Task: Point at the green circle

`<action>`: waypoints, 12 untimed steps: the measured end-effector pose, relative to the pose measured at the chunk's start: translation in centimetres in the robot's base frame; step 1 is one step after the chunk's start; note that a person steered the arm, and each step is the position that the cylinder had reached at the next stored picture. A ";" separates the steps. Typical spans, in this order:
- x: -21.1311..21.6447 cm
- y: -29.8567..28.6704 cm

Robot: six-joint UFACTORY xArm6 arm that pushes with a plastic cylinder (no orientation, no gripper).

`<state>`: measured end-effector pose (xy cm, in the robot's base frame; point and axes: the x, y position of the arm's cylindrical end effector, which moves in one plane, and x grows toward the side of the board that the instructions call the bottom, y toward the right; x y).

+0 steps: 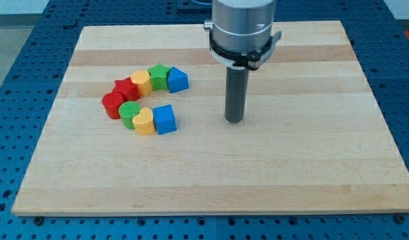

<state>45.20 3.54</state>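
Right of the block cluster, my tip (234, 121) rests on the wooden board (291, 173), touching no block and holding nothing; it is only a bare rod end. The nearest piece is the blue cube (164, 119), to the tip's left with a clear gap between. Next to that cube sits a yellow heart (144, 123), and beside it the green circle (130, 113), well apart from the tip. A red cylinder (113, 105) follows, then a red star (126, 89), a yellow block (142, 83), a green star (158, 75) and a blue wedge-like block (177, 80), together forming an arc open toward the view's right.
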 end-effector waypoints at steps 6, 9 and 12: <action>-3.7 -7.3; -3.6 -11.6; -2.9 -14.5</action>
